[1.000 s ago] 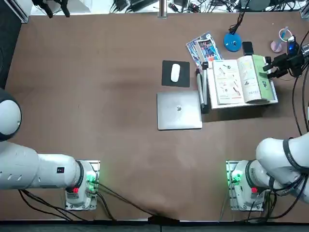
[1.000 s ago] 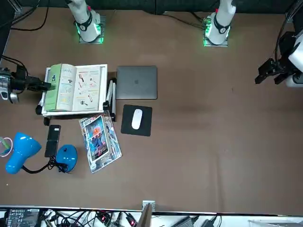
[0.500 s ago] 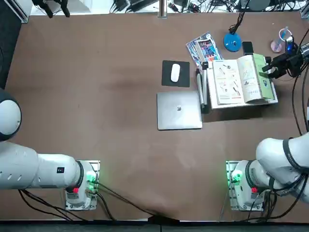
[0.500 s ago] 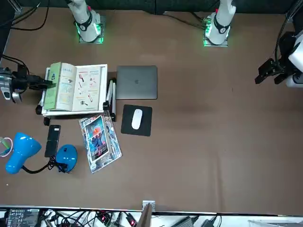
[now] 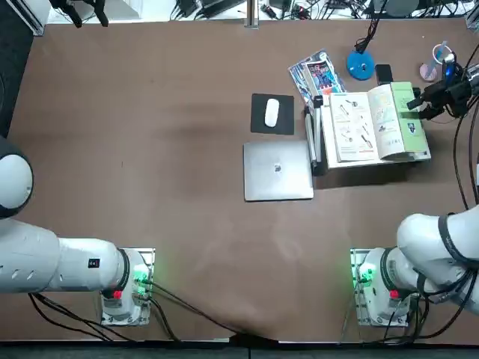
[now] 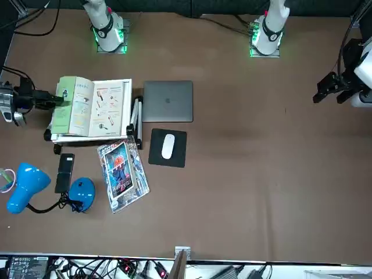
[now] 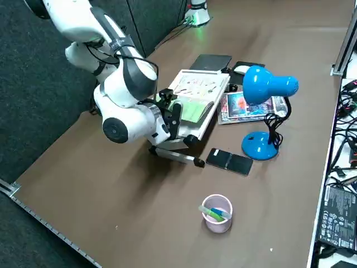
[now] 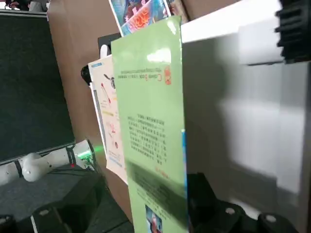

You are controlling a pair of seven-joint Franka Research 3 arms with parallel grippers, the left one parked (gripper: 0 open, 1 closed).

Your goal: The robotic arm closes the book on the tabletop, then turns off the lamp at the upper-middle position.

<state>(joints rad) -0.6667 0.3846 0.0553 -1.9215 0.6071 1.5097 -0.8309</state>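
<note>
The book (image 5: 370, 123) lies open on a stand at the right of the tabletop (image 5: 150, 149), white pages up. Its green cover (image 8: 150, 121) is tilted up at the outer edge. My right gripper (image 5: 418, 105) is at that raised green edge, seen also in the front view (image 6: 51, 100) and the right side view (image 7: 175, 114). The lamp stands just beyond the book, with a blue disc base (image 5: 360, 66), a thin black neck and a blue head (image 7: 268, 84). I cannot tell whether it is lit.
A grey laptop (image 5: 278, 171) lies shut left of the book. A white mouse (image 5: 272, 113) sits on a black pad. A glossy magazine (image 5: 314, 75), a black phone (image 7: 230, 162) and a pink-rimmed cup (image 7: 216, 212) lie near the lamp.
My right gripper has risen slightly at the book's outer edge, and the green cover stands a little higher. Nothing else has moved.
</note>
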